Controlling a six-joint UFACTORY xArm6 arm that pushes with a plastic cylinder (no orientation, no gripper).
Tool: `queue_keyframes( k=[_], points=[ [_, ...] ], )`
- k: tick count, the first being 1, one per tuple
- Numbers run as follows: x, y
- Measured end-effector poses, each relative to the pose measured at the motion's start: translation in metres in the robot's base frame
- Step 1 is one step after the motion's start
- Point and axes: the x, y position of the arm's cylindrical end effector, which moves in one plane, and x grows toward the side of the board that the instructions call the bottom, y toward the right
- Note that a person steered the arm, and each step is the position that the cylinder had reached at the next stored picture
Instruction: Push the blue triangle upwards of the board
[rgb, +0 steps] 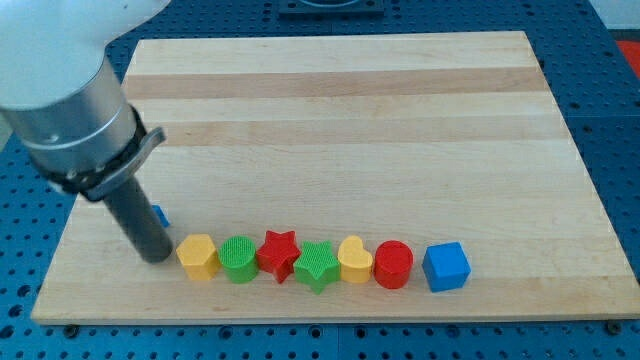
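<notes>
Pale wooden board (350, 110) on blue perforated table (615, 120); even light, dark fixture at view's top.

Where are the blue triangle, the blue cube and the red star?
blue triangle (160, 215): camera view, small corner showing beside the rod.
blue cube (445, 267): camera view, front face.
red star (279, 253): camera view, top centre.

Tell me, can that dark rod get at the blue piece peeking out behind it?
Probably yes. My tip stands right beside the blue block, which is mostly hidden behind the rod, so its shape is unclear. Nothing lies between them; the yellow block sits to the view's right, off that path.
</notes>
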Motion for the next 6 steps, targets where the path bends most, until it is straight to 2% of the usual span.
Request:
queue_keyframes(
  k=[1, 2, 3, 4, 6],
  points=[
    [0.012, -0.026],
    [-0.007, -0.033],
    [-0.041, -0.018],
    [-0.072, 0.023],
    [-0.158, 0.073]
  ],
)
